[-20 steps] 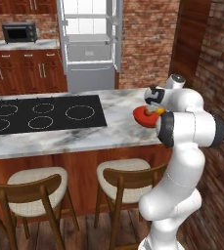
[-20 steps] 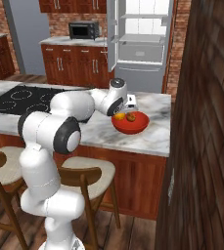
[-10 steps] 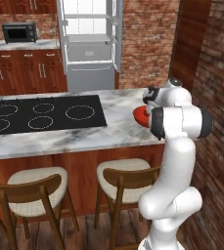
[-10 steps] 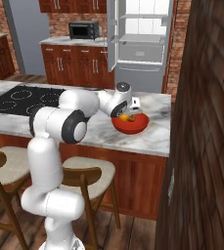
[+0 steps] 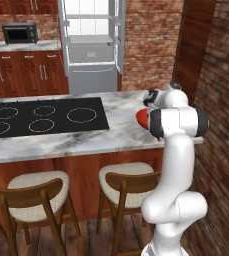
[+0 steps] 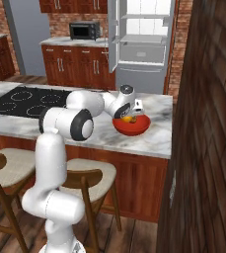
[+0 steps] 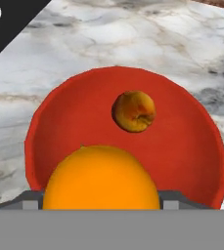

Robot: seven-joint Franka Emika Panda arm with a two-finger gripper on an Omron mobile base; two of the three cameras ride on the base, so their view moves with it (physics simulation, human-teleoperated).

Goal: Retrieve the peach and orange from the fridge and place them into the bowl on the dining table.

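1. My claw hangs just over the bowl, and its jaws stand wide around the orange at the bottom centre of the hand view; I judge I am gripping it.
2. The peach already lies inside the bowl, a little above the frame's centre.
3. I should lower gently and release on the free side, away from the peach.
4. The bowl stands on the dining table, in the right half of the left base view.

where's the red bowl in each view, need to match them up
Left base view: bowl right of centre on the marble table, mostly behind the white arm.
Right base view: bowl centre, near the table's right end, under the hand.
Hand view: bowl across the middle, peach inside, orange in front.
Shared landmark: black cooktop.
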